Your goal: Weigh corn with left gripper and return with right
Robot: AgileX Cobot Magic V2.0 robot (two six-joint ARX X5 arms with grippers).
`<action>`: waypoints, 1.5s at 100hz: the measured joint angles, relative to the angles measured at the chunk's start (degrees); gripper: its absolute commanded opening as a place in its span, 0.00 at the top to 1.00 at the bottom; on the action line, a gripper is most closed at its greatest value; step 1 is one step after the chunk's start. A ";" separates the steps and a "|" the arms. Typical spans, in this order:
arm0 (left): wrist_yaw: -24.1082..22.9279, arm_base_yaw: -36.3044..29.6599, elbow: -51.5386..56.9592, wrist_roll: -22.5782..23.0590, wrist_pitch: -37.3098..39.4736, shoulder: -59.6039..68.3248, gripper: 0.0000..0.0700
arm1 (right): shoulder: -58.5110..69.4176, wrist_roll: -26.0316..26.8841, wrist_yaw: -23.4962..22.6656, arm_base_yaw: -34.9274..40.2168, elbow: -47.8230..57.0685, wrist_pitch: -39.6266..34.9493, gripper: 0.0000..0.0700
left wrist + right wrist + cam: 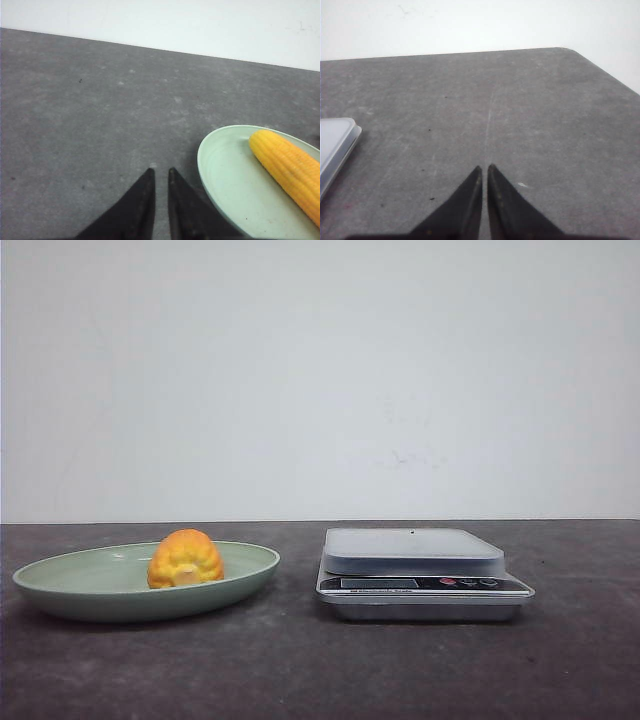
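The corn (185, 558) lies in a pale green plate (90, 578) at the table's left, with its pale core end facing the camera. In the left wrist view the corn (290, 167) lies in the plate (225, 175) as a long yellow cob. My left gripper (160, 170) hovers over bare table beside the plate's rim. Its black fingers stand almost together with only a thin slit between them, and they hold nothing. My right gripper (485, 166) is shut and empty over bare table. Neither gripper shows in the front view.
A silver kitchen scale (415, 552) with a flat top and red and black buttons stands right of the plate. Its corner shows in the right wrist view (332, 142). The dark grey table's rounded far corner (565, 50) is ahead of the right gripper. A white wall is behind.
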 measured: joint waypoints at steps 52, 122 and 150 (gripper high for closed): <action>3.52 -0.42 27.41 -10.08 0.28 19.50 0.84 | 20.24 6.99 -9.86 0.00 28.13 -3.65 0.85; 3.04 -16.79 54.62 -10.12 -7.02 58.97 0.44 | 37.46 5.44 -20.76 2.08 53.94 -22.43 0.15; 1.88 -22.75 54.95 -10.56 -7.54 79.89 0.43 | 41.44 3.91 -20.72 3.34 54.73 -24.94 0.13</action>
